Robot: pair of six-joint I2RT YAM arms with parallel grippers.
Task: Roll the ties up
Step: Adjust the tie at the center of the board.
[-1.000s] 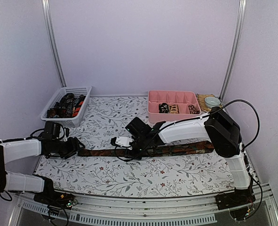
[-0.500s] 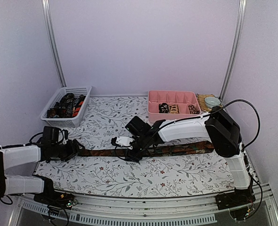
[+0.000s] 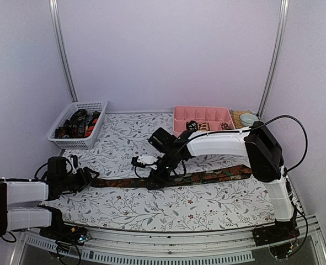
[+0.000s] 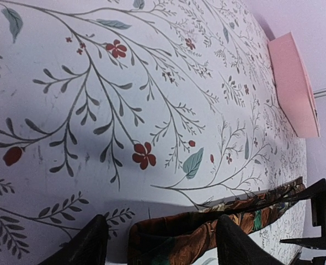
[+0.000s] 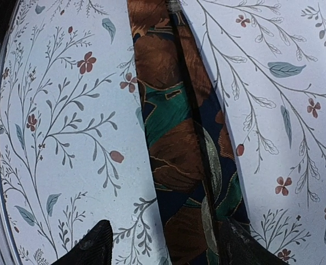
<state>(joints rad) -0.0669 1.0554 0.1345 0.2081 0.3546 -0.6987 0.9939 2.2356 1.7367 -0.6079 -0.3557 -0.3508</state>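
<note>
From above, a long patterned tie [image 3: 207,175] in browns and greens lies flat and stretched out across the flowered bench [image 3: 124,207], running from the left claw [image 3: 90,176] to well past the right claw [image 3: 153,181]. The left claw sits low at one end of the tie. The right claw hangs over the tie partway along, so more of the strip lies on its far side than between the two claws. Behind the left claw, near the back wall, a white mesh basket [image 3: 88,104] holds a heap of dark and orange-red ties [image 3: 77,124]. Behind the right claw stands a pink tray [image 3: 176,124] with rolled ties [image 3: 193,126] in its compartments, partly hidden by the right arm. In the left wrist view the left claw [image 4: 161,232] is spread, its two dark fingers [image 4: 83,248] standing either side of the tie's end [image 4: 174,240]. That end rests on the bench between them, with a clear strip of bench showing at one finger, and the fabric is not pinched. The rest of the tie runs away from the claw, and the pink tray [image 4: 295,88] shows far ahead. In the right wrist view the right claw [image 5: 165,226] is also spread, with its fingers [image 5: 91,248] low over the bench. The tie [image 5: 168,110] passes lengthwise between them. It lies close against one finger and leaves bare bench beside the other, with its fold line running straight ahead of the claw.
</note>
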